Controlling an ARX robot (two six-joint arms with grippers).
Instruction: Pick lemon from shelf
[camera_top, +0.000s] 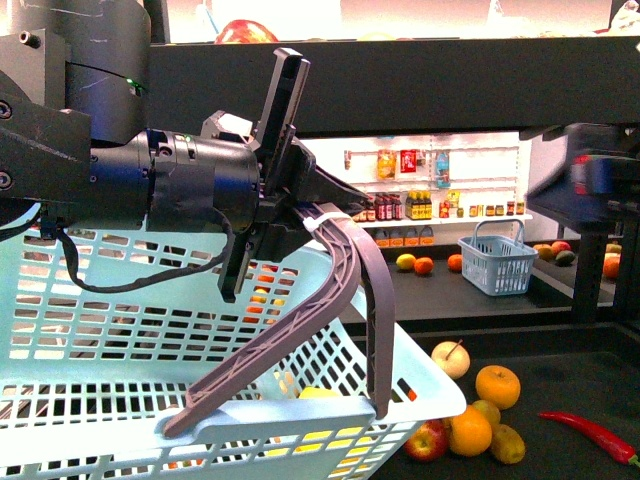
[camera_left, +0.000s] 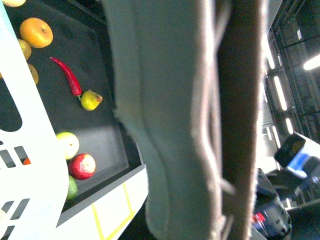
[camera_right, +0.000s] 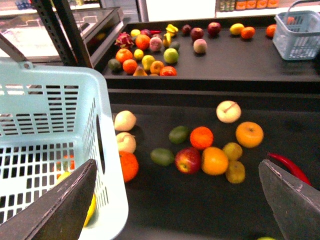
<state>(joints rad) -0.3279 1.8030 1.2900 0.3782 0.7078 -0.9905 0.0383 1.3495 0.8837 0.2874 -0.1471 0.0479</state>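
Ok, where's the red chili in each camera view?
Front view: chili, in the low right corner.
Left wrist view: chili, tip beside a small yellow fruit.
Right wrist view: chili, just past the orange.
Shared landmark: the pale basket.

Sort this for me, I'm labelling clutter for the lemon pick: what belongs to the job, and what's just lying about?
Job: shelf; pale basket, held by the left tool; lemon, probably the bright yellow fruit inside that basket.
Lying about: oranges; red apple; red chili; small blue basket.
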